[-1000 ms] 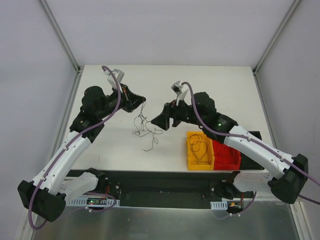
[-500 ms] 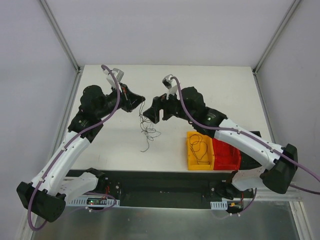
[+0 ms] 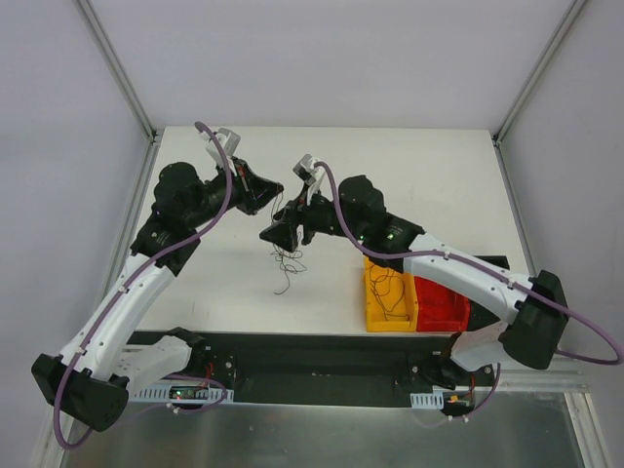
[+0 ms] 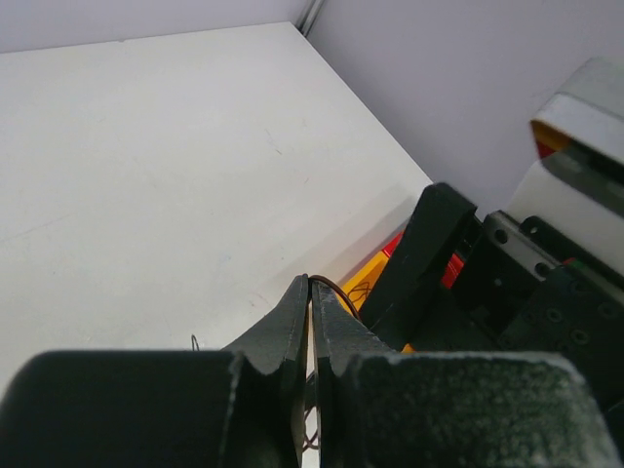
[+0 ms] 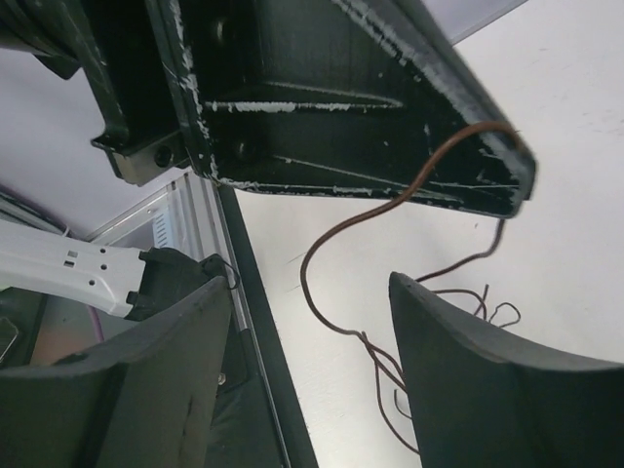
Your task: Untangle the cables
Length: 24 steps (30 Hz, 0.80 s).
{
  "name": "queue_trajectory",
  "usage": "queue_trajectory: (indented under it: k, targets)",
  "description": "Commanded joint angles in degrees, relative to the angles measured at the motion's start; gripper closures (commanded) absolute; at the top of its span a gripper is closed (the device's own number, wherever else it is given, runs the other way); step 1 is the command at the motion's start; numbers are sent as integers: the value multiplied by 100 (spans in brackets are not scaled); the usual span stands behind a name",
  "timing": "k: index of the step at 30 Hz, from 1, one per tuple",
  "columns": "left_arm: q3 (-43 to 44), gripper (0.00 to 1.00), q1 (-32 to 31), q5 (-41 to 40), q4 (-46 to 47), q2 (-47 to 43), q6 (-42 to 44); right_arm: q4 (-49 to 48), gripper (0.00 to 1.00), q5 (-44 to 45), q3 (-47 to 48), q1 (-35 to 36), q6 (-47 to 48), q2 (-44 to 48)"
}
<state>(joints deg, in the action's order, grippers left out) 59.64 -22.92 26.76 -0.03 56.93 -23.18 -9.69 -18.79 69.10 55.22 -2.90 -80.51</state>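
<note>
The cables (image 3: 284,259) are thin dark red and brown wires dangling in a small tangle from my left gripper (image 3: 279,193), whose jaws are shut on one brown strand (image 4: 329,285) at their very tip. My right gripper (image 3: 272,234) is open just below and beside the left one. In the right wrist view the brown strand (image 5: 308,255) loops down from the left gripper's finger (image 5: 390,146) and passes between my right gripper's (image 5: 307,288) spread fingers, touching neither. The rest of the tangle (image 5: 458,292) lies partly behind the right finger (image 5: 468,380).
A yellow bin (image 3: 371,293) with one wire coiled in it and a red bin (image 3: 441,306) stand at the near right of the white table (image 3: 448,185). Both bins show in the left wrist view behind the right gripper's black body (image 4: 419,253).
My right arm has swung left across the table up to the left gripper, fingers now around the hanging strand. The tangle hangs about as low as before. The left gripper has held still, shut.
</note>
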Motion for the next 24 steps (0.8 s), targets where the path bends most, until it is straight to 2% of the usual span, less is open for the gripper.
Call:
queue_trajectory:
  k: [1, 6, 10, 14, 17, 24]
  targets:
    - [329, 100, -29, 75, 161, -59, -3, -848, 36, -669, 148, 15, -193, -289]
    - [601, 100, -29, -180, 170, -33, 129, -1902, 60, -1083, -500, 85, -905, -571]
    - [970, 100, -29, -513, 162, -41, 480, -2185, 89, -1039, -1117, 120, -1239, -641]
    - [1348, 100, -29, -909, 100, -32, 876, -2344, 92, -873, -1828, 147, -1380, -641]
    - [1533, 100, -20, -1164, 100, -59, 1043, -2335, 100, -575, -2198, 147, -1485, -615]
    - [1744, 100, -20, -1831, 30, -173, 1597, -2038, 100, -293, -2665, 155, -1381, -229]
